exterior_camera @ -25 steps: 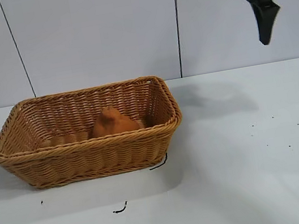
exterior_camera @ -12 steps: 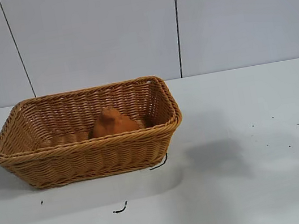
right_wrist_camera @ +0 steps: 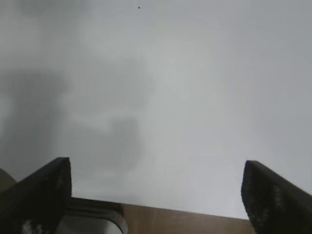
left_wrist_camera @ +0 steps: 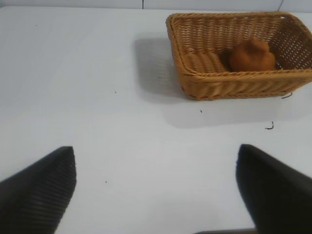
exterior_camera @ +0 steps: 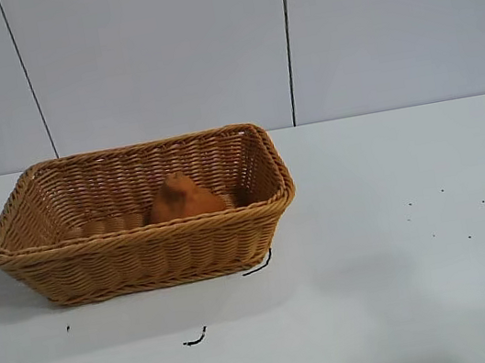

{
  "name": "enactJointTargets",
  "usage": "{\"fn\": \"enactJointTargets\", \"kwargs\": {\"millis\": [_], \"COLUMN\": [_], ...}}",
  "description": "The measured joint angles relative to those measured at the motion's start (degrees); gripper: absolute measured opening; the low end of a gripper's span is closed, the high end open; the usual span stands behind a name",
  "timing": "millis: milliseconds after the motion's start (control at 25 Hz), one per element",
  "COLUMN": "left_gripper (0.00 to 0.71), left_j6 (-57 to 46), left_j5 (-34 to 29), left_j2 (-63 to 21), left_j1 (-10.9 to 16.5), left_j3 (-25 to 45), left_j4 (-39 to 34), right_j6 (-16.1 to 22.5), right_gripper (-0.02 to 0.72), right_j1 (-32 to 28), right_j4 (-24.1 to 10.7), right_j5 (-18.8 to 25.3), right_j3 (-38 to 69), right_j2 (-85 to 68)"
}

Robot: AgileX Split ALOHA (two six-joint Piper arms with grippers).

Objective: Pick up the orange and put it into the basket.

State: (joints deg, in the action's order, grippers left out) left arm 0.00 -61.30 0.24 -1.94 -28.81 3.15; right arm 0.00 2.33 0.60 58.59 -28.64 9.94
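The orange (exterior_camera: 182, 199) lies inside the wicker basket (exterior_camera: 145, 240) at the left of the table, near its front wall. Both also show in the left wrist view, the orange (left_wrist_camera: 252, 55) inside the basket (left_wrist_camera: 229, 83). No gripper shows in the exterior view. My left gripper (left_wrist_camera: 156, 187) is open and empty, well away from the basket over bare table. My right gripper (right_wrist_camera: 156, 195) is open and empty over bare table near the table's edge.
Small black marks (exterior_camera: 258, 264) lie on the white table (exterior_camera: 404, 257) in front of the basket. A wooden edge (right_wrist_camera: 185, 220) and a grey rounded part (right_wrist_camera: 97, 217) show beneath the right gripper. A grey panelled wall stands behind.
The right gripper, at the exterior view's upper right one second ago, has gone out of that view. Its shadow on the table has faded. The basket and orange have not moved.
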Motion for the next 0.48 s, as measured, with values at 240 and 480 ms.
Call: {"fn": "enactJointTargets", "kwargs": {"millis": [240,480], "left_gripper": [0.639,0.639], "left_j6": [0.0,0.0], "left_j5": [0.1,0.1], "left_j2": [0.0,0.0], "left_j1": [0.0,0.0], "left_j3": [0.0,0.0], "left_j4": [0.0,0.0], "right_j6": [0.0,0.0], "right_gripper": [0.676,0.676], "right_j1": [0.0,0.0], "right_j4": [-0.1,-0.2], "right_j5": [0.1,0.1], "right_j3": [0.0,0.0], "right_j2": [-9.7,-10.1]}}
